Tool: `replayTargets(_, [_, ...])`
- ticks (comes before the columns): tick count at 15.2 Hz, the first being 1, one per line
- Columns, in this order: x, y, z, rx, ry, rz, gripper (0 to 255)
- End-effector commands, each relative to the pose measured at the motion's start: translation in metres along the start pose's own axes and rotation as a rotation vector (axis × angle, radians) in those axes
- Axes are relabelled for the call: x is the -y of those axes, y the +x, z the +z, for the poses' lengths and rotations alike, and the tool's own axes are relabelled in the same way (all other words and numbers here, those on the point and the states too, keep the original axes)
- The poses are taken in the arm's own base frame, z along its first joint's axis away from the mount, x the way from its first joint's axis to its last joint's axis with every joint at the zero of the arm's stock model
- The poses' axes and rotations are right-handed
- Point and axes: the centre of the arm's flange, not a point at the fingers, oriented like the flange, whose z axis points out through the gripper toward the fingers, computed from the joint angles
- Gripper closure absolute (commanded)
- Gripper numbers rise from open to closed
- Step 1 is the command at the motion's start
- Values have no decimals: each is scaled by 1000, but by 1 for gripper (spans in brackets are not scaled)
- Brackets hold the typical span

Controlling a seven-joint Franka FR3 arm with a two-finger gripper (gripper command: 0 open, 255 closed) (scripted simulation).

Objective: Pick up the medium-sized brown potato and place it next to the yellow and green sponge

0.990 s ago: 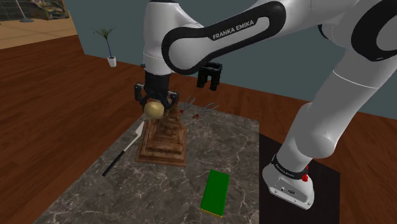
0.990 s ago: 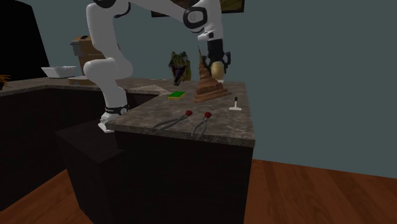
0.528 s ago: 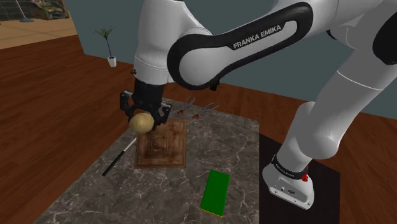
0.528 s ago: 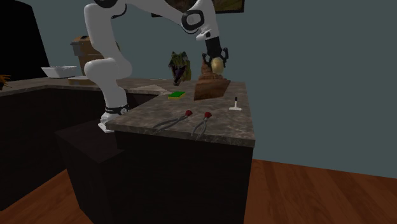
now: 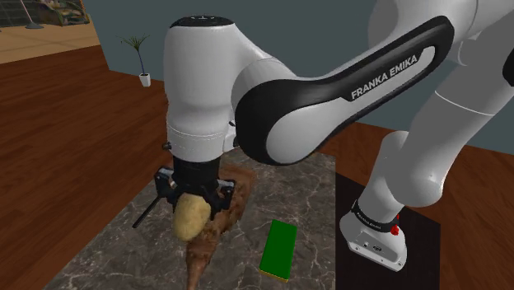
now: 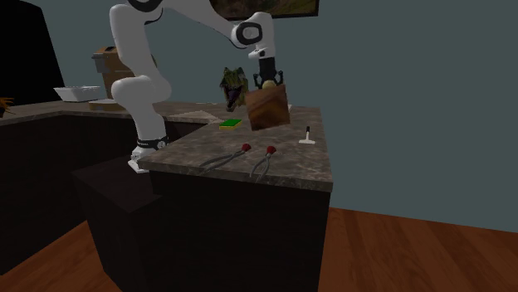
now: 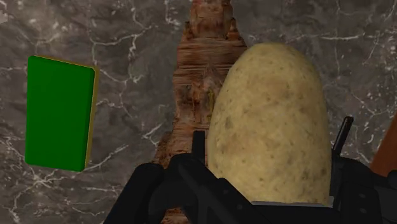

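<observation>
End effector: clenching on the potato, fingers pinching it from both sides. It's hanging low over the desk, having swung w/ the arm from the slab's far part toward the shoulder view's near edge in the last sec.
Potato: tan, speckled, riding in the grip and, as far as I'm judging, off the surface. In wrist view it's bulging out well past the fingertips.
Sponge: green top w/ yellow edge, lying flat on the desk. It's not shifting, and it's near the potato but not beside it yet.
Brown stepped ornament: standing upright 1 s ago, now tipping right over, tip pointing to the shoulder view's near edge. In the second ext. view the ornament is showing its square base. It's lying betw. potato & sponge, just beside the grip. Touching the potato or not: can't tell.
Utensil: black handle, lying on the desk on the potato's side away from the sponge.
Meaning: pick-up is looking done, carry is under way, prob. past halfway.
Risk: toppled ornament is crowding the gap next to the sponge. It's prob. forcing a drop on a freer side, or getting dragged into the sponge.
</observation>
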Motion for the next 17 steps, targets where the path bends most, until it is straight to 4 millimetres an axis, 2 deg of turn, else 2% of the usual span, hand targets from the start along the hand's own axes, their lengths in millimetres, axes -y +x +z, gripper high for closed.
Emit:
replayTargets(1, [-15,-20,6,-24,-80,4,255])
replayTargets(2, [-18,-33,6,-24,-80,4,255])
replayTargets(3, [-19,-37,6,-24,-80,4,255])
replayTargets(17, [-27,-33,80,-24,-80,4,255])
